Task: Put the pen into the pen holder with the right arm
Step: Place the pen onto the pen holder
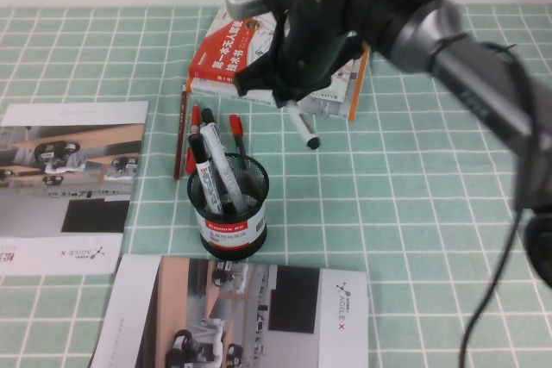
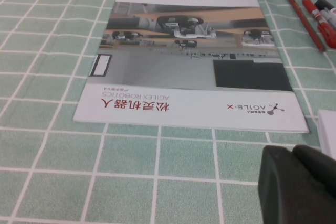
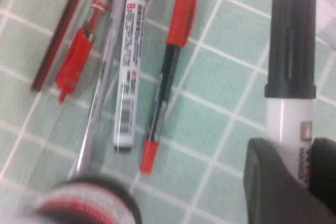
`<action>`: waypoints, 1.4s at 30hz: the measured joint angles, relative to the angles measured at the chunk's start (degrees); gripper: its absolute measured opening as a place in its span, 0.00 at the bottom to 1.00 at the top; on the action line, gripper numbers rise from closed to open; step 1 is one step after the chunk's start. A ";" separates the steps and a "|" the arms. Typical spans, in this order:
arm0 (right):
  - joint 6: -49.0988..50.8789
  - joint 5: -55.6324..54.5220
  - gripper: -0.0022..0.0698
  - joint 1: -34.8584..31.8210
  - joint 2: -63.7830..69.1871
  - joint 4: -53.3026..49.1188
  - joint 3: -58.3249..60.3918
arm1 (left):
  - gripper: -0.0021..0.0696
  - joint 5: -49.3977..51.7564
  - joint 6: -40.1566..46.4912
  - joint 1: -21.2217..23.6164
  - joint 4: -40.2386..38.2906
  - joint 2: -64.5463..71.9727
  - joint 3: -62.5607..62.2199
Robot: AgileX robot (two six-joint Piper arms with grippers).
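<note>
My right gripper point(image 1: 289, 99) is shut on the pen point(image 1: 304, 129), a white-barrelled marker with a black cap that hangs cap-up above the mat. It is behind and to the right of the pen holder point(image 1: 231, 213). The holder is a black mesh cup with a red-and-white band, and two black-capped markers stand in it. In the right wrist view the pen point(image 3: 291, 51) sticks out from between the fingers of the right gripper point(image 3: 296, 156). My left gripper point(image 2: 302, 182) is out of the high view. It hovers shut and empty over the mat beside a brochure.
Red-capped markers point(image 1: 237, 127), a brown pencil point(image 1: 181, 135) and another black-capped marker point(image 3: 131, 61) lie behind the holder. A stack of books point(image 1: 250, 53) stands at the back. Brochures lie at the left point(image 1: 69, 187) and the front point(image 1: 250, 316).
</note>
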 joint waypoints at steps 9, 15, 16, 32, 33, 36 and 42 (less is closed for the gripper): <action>0.00 -11.51 0.20 0.70 -19.01 -0.21 27.84 | 0.02 0.00 0.00 0.00 0.00 0.00 0.00; 0.00 -38.65 0.20 2.11 -31.62 2.45 52.78 | 0.02 0.00 0.00 0.00 0.00 0.00 0.00; 0.00 -44.86 0.20 2.25 -33.11 2.51 57.11 | 0.02 0.00 0.00 0.00 0.00 0.00 0.00; 0.00 -115.94 0.20 5.80 -31.43 -2.91 83.04 | 0.02 0.00 0.00 0.00 0.00 0.00 0.00; 0.00 -116.62 0.20 5.81 -30.46 -3.48 82.67 | 0.02 0.00 0.00 0.00 0.00 0.00 0.00; 0.00 -118.84 0.20 6.16 -27.02 -4.18 81.50 | 0.02 0.00 0.00 0.00 0.00 0.00 0.00; 0.00 -120.85 0.20 6.26 -22.78 -6.07 79.69 | 0.02 0.00 0.00 0.00 0.00 0.00 0.00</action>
